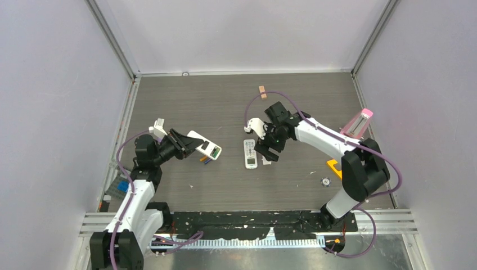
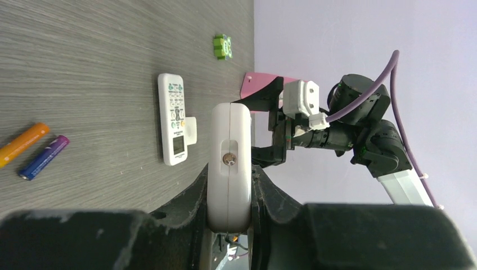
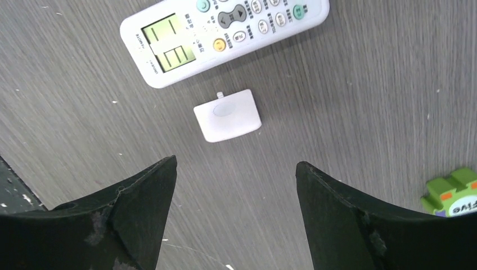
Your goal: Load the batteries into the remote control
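Note:
My left gripper (image 1: 188, 144) is shut on one end of the long white remote control (image 1: 206, 147) and holds it above the table; a dark rectangular opening shows near its free end. In the left wrist view the remote (image 2: 229, 163) stands edge-on between the jaws. The orange battery (image 2: 22, 144) and the purple battery (image 2: 44, 157) lie side by side on the table, under the remote's free end in the top view (image 1: 205, 160). My right gripper (image 1: 265, 147) is open and empty above a small white cover (image 3: 227, 115).
A shorter white remote (image 1: 250, 153) with a display and coloured buttons lies face up beside the cover. A tan block (image 1: 262, 91) is at the back, a pink object (image 1: 358, 124) and an orange piece (image 1: 334, 166) at the right, and a green toy (image 3: 453, 194) is near the right gripper.

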Tool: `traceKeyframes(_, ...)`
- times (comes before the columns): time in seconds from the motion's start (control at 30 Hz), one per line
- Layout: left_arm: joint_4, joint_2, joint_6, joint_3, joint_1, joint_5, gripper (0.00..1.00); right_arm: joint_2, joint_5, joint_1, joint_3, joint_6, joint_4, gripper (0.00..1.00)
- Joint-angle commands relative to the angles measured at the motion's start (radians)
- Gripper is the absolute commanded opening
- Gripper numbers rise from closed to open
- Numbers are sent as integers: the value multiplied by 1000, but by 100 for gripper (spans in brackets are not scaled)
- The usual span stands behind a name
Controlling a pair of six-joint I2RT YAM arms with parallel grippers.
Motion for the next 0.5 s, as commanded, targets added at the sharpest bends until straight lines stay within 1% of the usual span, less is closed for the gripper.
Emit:
traceKeyframes(0.0, 65, 5, 0, 33, 34, 31, 0, 78, -6, 10, 101, -99, -56, 82)
traceKeyframes(0.27, 128, 48, -25, 11, 60, 67, 0, 127, 58, 51, 41, -106, 35, 81)
traceKeyframes(0.47, 157, 72, -34, -2, 82, 88, 0, 174, 101, 58, 4, -115, 44, 80)
